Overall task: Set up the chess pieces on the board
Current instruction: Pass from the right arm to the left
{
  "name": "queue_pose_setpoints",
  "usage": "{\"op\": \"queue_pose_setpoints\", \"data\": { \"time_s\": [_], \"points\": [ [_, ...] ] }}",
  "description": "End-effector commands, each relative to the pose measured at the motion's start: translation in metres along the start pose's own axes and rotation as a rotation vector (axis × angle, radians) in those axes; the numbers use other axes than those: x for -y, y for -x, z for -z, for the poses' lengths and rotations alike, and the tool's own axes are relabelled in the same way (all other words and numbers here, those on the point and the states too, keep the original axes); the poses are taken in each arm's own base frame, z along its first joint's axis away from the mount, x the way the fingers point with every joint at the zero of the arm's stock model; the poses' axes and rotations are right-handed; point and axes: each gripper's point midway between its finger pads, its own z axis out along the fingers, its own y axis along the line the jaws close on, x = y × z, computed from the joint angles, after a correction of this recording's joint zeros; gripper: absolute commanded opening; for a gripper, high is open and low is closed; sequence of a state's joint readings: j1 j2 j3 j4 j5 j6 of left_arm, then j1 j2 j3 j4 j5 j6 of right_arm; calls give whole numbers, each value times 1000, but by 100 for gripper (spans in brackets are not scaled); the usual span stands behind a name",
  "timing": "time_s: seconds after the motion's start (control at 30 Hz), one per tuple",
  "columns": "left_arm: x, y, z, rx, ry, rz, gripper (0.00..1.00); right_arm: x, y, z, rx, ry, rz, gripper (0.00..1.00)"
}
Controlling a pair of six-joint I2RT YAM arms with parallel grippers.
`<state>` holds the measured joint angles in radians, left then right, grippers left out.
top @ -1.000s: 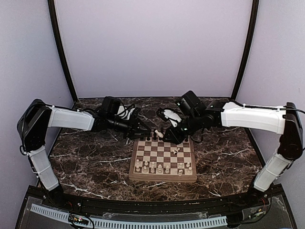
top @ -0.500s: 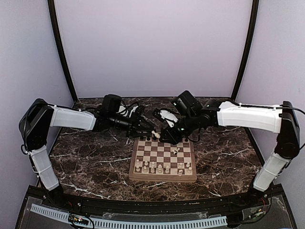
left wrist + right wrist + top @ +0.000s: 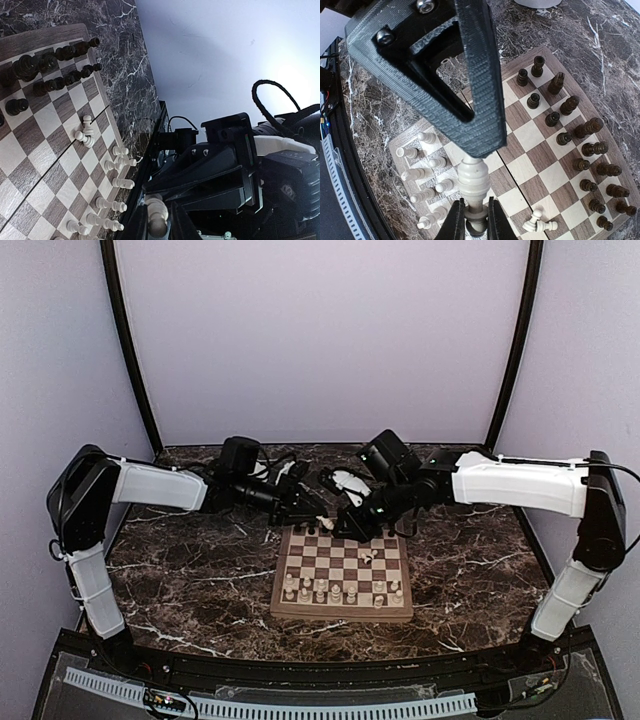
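A dark marble table [image 3: 190, 570] carries the board [image 3: 340, 612], which lies flat near the middle with its far edge under the two arms. The left arm [image 3: 150, 487] and right arm [image 3: 510, 483] reach in from their own sides and meet above that far edge. The right gripper [image 3: 474, 220] is clamped on the lower part of a cream piece [image 3: 471, 182], held over the board. The left gripper [image 3: 479, 140] has its fingers drawn to a point right at this piece's head; whether they pinch it cannot be told. Two rows of dark pieces [image 3: 585, 150] line the far edge, cream pieces [image 3: 340, 590] stand loosely grouped at the near edge, and two fallen cream pieces [image 3: 539, 223] lie together on mid-board squares
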<state>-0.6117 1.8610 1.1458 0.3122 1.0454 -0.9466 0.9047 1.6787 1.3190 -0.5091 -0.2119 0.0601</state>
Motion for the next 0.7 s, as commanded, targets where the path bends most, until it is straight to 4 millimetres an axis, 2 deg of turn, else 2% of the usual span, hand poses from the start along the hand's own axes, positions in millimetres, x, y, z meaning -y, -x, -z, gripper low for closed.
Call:
{"op": "queue_pose_setpoints", "data": {
  "time_s": [0.0, 0.17, 0.4, 0.53, 0.67],
  "points": [
    [11, -2, -2, -31, -25, -25, 20, -3, 18, 2, 40, -7, 23, 3],
    [10, -1, -3, -37, -15, -27, 24, -1, 18, 0, 40, -15, 10, 3],
    [13, 1, -4, -40, -10, -37, 11, 1, 15, -2, 23, -25, 9, 3],
    [18, 10, 0, -15, 55, -102, 7, 10, -3, 8, -3, -54, -24, 2],
    [21, 17, 5, 14, 197, -209, 4, 23, -30, 25, -10, -78, -75, 2]
  ]
}}
